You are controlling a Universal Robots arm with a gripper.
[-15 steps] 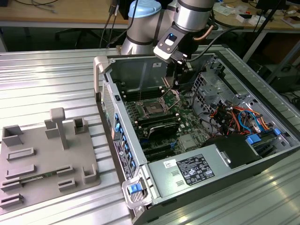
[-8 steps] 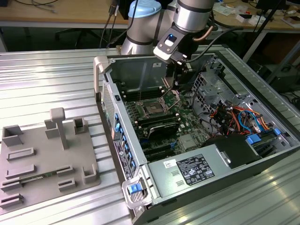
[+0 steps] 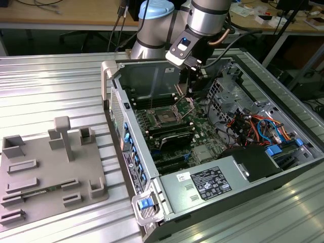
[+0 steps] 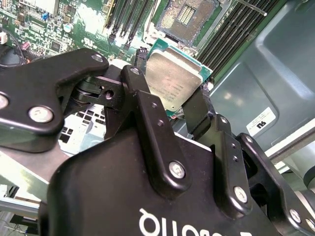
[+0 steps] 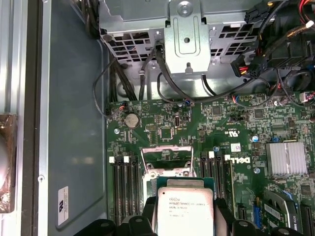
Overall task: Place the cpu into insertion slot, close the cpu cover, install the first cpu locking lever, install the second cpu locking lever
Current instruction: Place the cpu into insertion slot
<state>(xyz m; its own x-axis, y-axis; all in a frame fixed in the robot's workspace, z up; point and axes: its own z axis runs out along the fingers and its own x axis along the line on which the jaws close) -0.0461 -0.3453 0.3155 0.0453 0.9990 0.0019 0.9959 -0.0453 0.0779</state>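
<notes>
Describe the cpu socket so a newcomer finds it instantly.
Inside the open grey computer case lies a green circuit board. The small square dark socket with a silver metal rim sits between long black memory slots; it alone is square.

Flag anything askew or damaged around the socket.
Nothing stands out. The hand grips the cpu by its edges above the board; the slot lies bare, its cover open, and no damage shows.

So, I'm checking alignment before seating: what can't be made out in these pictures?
cpu sides: second wrist view, covered by the gripper's fingers.
cpu: first wrist view, partly cut off by the picture's edge.
insertion slot: second wrist view, cut off by the picture's edge.
Its pins: exterior view, too small.
</notes>
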